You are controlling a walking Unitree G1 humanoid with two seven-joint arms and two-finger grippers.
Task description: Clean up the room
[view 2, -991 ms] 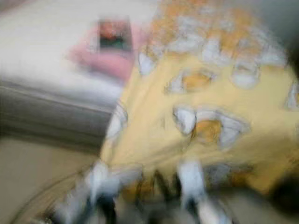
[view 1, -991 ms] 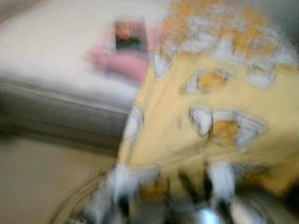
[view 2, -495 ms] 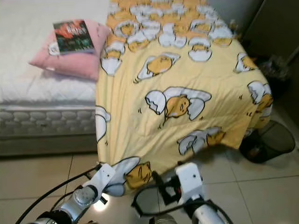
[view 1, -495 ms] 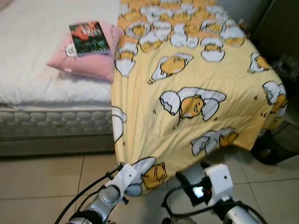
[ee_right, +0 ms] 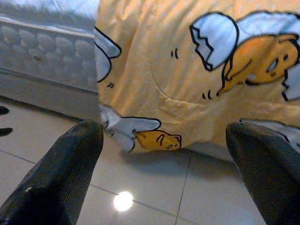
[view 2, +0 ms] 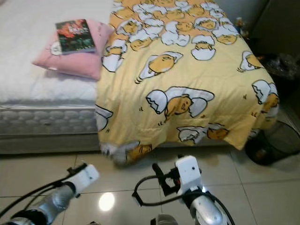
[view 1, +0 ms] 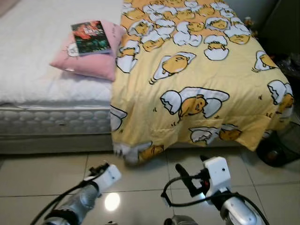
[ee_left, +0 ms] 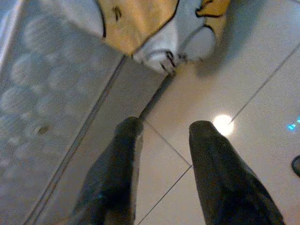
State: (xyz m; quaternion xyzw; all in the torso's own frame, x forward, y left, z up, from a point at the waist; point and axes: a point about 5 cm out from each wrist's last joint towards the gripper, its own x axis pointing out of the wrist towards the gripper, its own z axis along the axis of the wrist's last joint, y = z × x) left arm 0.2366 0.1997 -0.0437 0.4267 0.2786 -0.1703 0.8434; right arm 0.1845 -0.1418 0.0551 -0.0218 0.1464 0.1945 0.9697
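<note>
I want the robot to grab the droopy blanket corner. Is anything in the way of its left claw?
Nothing visible is. The left gripper is open above bare tile floor, and the hanging corner of the yellow blanket lies just ahead, with open floor between.

A home bedroom is shown. A bed with a white quilted mattress (view 1: 42, 119) fills the upper half of the frame, draped at centre and right with a yellow cartoon-egg blanket (view 1: 197, 79). At upper left a pink pillow (view 1: 91, 63) carries a book (view 1: 90, 37). Glossy tiled floor (view 1: 37, 173) lies below.
</note>
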